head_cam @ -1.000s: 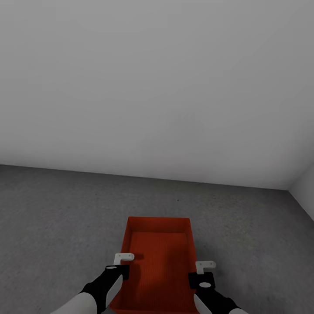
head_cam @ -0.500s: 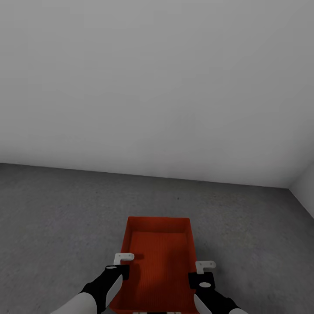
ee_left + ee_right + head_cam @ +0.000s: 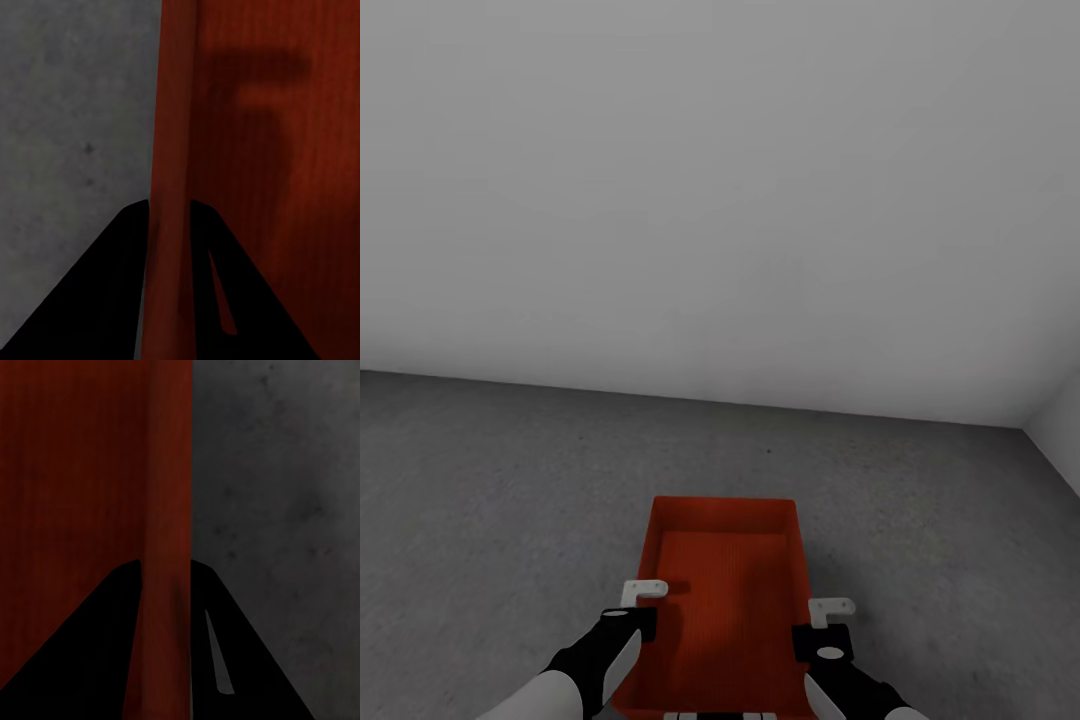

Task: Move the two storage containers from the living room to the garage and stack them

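- One orange-red storage container (image 3: 728, 600) hangs between my two arms, right in front of me, over the grey concrete floor (image 3: 490, 480).
- On my left side, the left gripper (image 3: 637, 612) sits on the bin's left long wall. My left wrist camera shows its two dark fingers (image 3: 112, 292) one on each side of that thin wall (image 3: 171, 187), pinched tight on it.
- In the middle, the bin's long way points straight away from me, toward the white wall (image 3: 720, 200). It is open on top and I can see nothing inside it.
- On my right side, the right gripper (image 3: 825, 620) sits on the bin's right long wall. My right wrist camera shows the same thing: a finger (image 3: 240, 660) on each side of the wall (image 3: 166, 510), closed on it.
- Both arms are just as near, one on each long side, so the bin looks level.
- I think the next move is straight down. The floor is right under the bin, so I would lower both arms together to keep it flat.
- I see just this one bin. If it is the first, it goes on the floor.
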You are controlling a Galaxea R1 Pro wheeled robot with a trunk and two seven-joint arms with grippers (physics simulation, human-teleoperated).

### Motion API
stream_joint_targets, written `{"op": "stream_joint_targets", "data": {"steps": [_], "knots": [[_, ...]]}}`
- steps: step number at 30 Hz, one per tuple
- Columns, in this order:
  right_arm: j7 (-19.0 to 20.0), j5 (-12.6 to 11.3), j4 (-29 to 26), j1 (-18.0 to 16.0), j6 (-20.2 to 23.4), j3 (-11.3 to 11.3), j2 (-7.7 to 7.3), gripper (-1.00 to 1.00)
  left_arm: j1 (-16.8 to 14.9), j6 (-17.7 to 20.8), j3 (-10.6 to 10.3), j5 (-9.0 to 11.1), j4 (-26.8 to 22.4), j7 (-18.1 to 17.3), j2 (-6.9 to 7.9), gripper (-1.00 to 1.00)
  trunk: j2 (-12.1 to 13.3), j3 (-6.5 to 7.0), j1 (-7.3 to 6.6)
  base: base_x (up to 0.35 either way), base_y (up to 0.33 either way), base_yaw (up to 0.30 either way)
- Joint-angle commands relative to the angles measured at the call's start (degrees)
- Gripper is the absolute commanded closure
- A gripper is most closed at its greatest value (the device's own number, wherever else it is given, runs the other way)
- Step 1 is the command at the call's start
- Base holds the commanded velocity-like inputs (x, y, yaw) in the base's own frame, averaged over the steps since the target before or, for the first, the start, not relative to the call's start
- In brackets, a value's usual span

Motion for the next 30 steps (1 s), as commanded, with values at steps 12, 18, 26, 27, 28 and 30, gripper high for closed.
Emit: {"op": "stream_joint_targets", "data": {"steps": [12,18,26,27,28,30], "knots": [[-0.5,-1.1,1.4,0.0,0.0,-0.2,-0.07,1.0,0.0,0.6,-0.2,-1.5,-0.3,1.4,0.13,1.0,0.0,-0.05,-0.01,0.0,0.0,0.0],[-0.5,-1.1,1.4,0.0,0.0,-0.2,-0.07,1.0,0.0,0.5,-0.2,-1.5,-0.4,1.4,0.13,1.0,0.0,-0.05,-0.01,0.0,0.0,0.0],[-0.5,-1.2,1.4,0.0,0.0,-0.2,-0.07,1.0,0.0,0.5,-0.2,-1.5,-0.4,1.4,0.13,1.0,0.0,-0.05,-0.01,0.0,0.0,0.0],[-0.5,-1.2,1.4,0.0,0.0,-0.2,-0.07,1.0,0.0,0.5,-0.2,-1.5,-0.4,1.4,0.13,1.0,0.0,-0.05,-0.01,0.0,0.0,0.0],[-0.5,-1.1,1.4,0.0,0.0,-0.2,-0.07,1.0,0.0,0.5,-0.2,-1.5,-0.4,1.4,0.13,1.0,0.0,-0.05,-0.01,0.0,0.0,0.0],[-0.5,-1.1,1.4,0.0,0.0,-0.2,-0.07,1.0,0.0,0.5,-0.2,-1.5,-0.4,1.4,0.13,1.0,0.0,-0.05,-0.01,0.0,0.0,0.0]]}}
